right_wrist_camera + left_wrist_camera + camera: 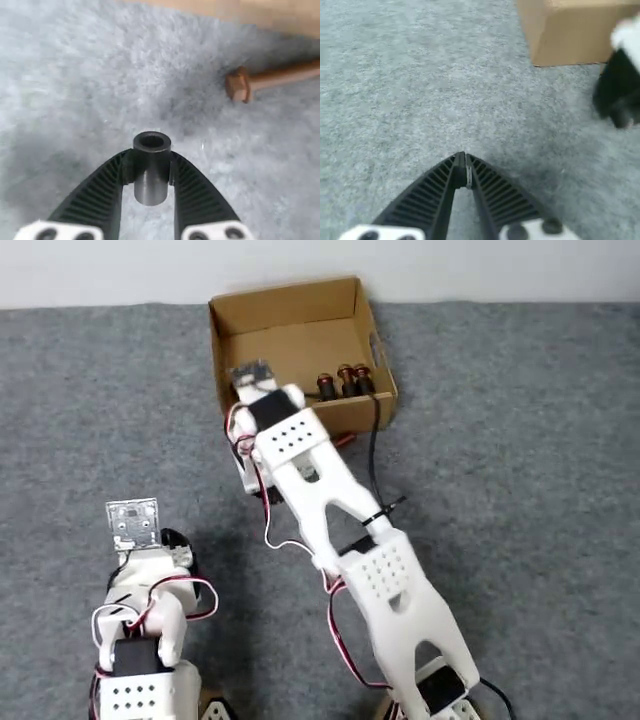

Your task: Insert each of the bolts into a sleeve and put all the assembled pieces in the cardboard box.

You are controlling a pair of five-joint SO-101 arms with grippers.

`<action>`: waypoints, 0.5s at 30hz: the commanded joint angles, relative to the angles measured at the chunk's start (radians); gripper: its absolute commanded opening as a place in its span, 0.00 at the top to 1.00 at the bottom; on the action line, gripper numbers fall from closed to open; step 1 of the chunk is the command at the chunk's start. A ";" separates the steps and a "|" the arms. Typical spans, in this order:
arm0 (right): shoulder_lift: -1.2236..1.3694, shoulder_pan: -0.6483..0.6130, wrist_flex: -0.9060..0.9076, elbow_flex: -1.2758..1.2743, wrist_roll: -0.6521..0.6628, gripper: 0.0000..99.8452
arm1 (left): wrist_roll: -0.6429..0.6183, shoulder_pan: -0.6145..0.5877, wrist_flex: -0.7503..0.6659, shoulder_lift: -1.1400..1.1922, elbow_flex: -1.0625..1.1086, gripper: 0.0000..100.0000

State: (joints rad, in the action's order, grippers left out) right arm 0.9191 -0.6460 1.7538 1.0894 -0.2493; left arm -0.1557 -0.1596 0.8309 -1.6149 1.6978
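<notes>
My right gripper (151, 162) is shut on a black sleeve (151, 189), which it holds upright with its bore facing the camera, just over the grey carpet. A copper-coloured bolt (270, 79) lies flat on the carpet beyond it, beside the front wall of the cardboard box (260, 12). In the high view the right arm (300, 455) stretches to the box's front wall (300, 335), and the bolt's end (343, 439) peeks out beside it. Three assembled pieces (345, 382) lie in the box's near right corner. My left gripper (463, 170) is shut with nothing in it, low over the carpet.
The left arm (150, 590) sits folded at the near left. In the left wrist view the box's corner (570, 35) and the right arm's dark body (617, 95) stand ahead. Bare grey carpet (520, 460) spreads left and right of the box.
</notes>
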 commanded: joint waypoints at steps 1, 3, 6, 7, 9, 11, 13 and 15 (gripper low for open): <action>-0.260 0.013 0.045 -0.068 -0.058 0.99 | 0.009 0.037 -0.029 0.002 -0.007 0.99; -0.394 0.028 0.045 -0.161 -0.092 0.99 | 0.006 0.077 -0.026 0.002 -0.007 0.99; -0.616 0.073 0.044 -0.359 -0.132 0.99 | 0.005 0.106 -0.015 -0.006 -0.007 0.99; -0.691 0.090 0.042 -0.433 -0.140 0.99 | 0.005 0.104 -0.025 -0.006 -0.007 0.99; -0.837 0.131 0.041 -0.580 -0.143 0.99 | 0.006 0.104 -0.040 -0.006 -0.013 0.99; -0.980 0.177 0.039 -0.720 -0.143 0.99 | 0.008 0.106 -0.041 -0.006 -0.031 0.99; -1.110 0.229 0.038 -0.847 -0.144 0.99 | 0.002 0.110 -0.037 0.000 -0.073 0.99; -1.231 0.286 0.021 -0.974 -0.143 0.99 | -0.029 0.112 0.002 0.003 -0.122 0.99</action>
State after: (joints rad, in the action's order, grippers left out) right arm -0.0905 -0.4358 1.7538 0.2670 -0.3813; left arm -0.1557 -0.0522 0.8186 -1.6149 1.6625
